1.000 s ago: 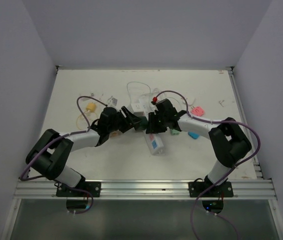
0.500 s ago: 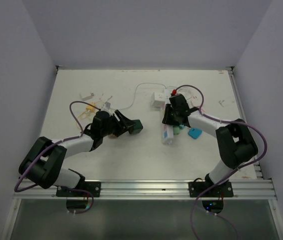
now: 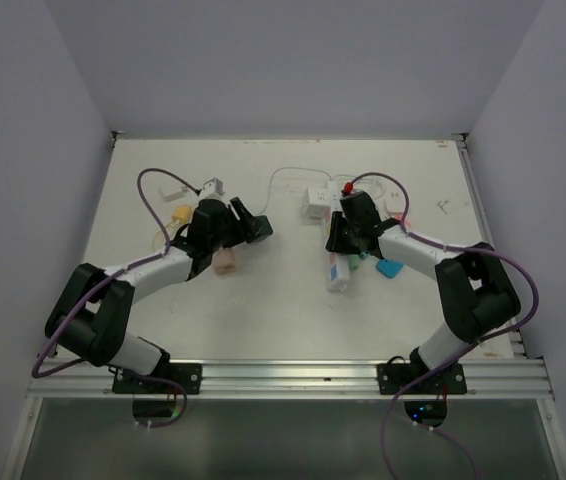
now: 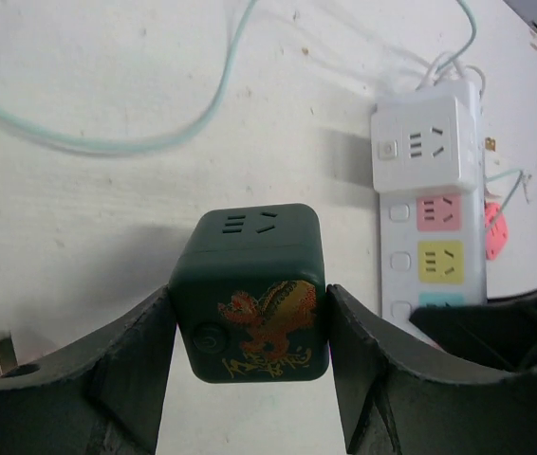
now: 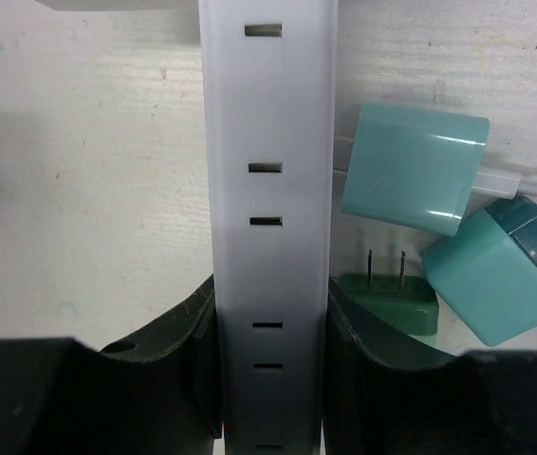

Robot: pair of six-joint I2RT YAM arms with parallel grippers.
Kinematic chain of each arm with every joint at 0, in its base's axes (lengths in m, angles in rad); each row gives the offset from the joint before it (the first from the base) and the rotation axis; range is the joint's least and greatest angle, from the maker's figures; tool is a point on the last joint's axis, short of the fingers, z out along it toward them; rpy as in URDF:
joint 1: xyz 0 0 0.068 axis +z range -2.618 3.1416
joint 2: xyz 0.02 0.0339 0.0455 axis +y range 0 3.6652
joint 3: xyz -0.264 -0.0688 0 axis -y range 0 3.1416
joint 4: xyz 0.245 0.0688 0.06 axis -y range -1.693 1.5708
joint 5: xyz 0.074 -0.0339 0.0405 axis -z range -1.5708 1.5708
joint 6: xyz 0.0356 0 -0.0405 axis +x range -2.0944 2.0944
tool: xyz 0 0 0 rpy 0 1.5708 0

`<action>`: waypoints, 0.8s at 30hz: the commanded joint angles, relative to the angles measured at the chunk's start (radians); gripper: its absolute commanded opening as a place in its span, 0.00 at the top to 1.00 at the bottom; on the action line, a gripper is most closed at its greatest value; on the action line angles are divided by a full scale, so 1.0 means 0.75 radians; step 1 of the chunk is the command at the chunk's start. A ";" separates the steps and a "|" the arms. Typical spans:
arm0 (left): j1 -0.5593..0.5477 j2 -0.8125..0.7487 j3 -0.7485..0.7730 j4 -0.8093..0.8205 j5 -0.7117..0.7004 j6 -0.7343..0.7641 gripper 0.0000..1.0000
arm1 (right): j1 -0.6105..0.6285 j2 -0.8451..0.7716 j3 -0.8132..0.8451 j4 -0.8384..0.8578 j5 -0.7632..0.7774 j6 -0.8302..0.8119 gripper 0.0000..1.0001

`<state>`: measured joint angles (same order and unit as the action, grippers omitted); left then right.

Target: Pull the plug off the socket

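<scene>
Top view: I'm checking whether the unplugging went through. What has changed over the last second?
The arms met in the middle a second ago and have drawn apart. The left gripper carried the plug, a dark green cube, left and toward the far side. The right gripper took the socket to the right, so plug and socket now sit apart. Unchanged: each gripper stays shut on its own thing.

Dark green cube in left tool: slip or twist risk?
The green cube looks like rigid moulded plastic, so it probably won't deform under the left tool. Its smooth faces and rounded edges could let it slip or pivot. Set down, flat faces should keep it from rolling.
</scene>
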<state>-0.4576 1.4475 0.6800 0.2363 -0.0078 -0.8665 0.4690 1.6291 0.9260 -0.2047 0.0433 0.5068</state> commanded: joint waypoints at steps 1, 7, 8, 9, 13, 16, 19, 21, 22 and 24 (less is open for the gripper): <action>0.013 0.080 0.167 0.041 -0.239 0.210 1.00 | 0.000 0.025 -0.075 -0.159 -0.052 -0.066 1.00; 0.011 0.266 0.306 0.045 -0.390 0.343 0.98 | 0.003 0.004 -0.089 -0.148 -0.088 -0.072 1.00; 0.011 0.279 0.308 0.051 -0.405 0.347 0.97 | 0.001 0.004 -0.089 -0.148 -0.097 -0.072 1.00; 0.011 0.297 0.304 0.065 -0.419 0.352 0.96 | 0.000 0.000 -0.087 -0.148 -0.099 -0.078 1.00; 0.009 0.320 0.263 0.084 -0.460 0.358 0.89 | 0.003 -0.008 -0.081 -0.146 -0.127 -0.097 1.00; -0.014 0.297 0.212 0.086 -0.488 0.356 0.77 | 0.007 -0.008 -0.075 -0.157 -0.140 -0.109 1.00; -0.063 0.271 0.151 0.094 -0.521 0.358 0.62 | 0.009 -0.008 -0.079 -0.153 -0.152 -0.115 1.00; -0.091 0.252 0.124 0.086 -0.538 0.348 0.56 | 0.011 -0.008 -0.083 -0.153 -0.158 -0.117 1.00; -0.102 0.246 0.100 0.086 -0.552 0.345 0.54 | 0.011 -0.008 -0.087 -0.153 -0.158 -0.121 1.00; -0.126 0.236 0.071 0.078 -0.564 0.339 0.48 | 0.011 -0.012 -0.095 -0.155 -0.156 -0.123 1.00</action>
<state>-0.5270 1.6463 0.7784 0.2989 -0.3798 -0.6304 0.4644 1.6135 0.9054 -0.1986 -0.0406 0.4477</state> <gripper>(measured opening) 0.635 0.383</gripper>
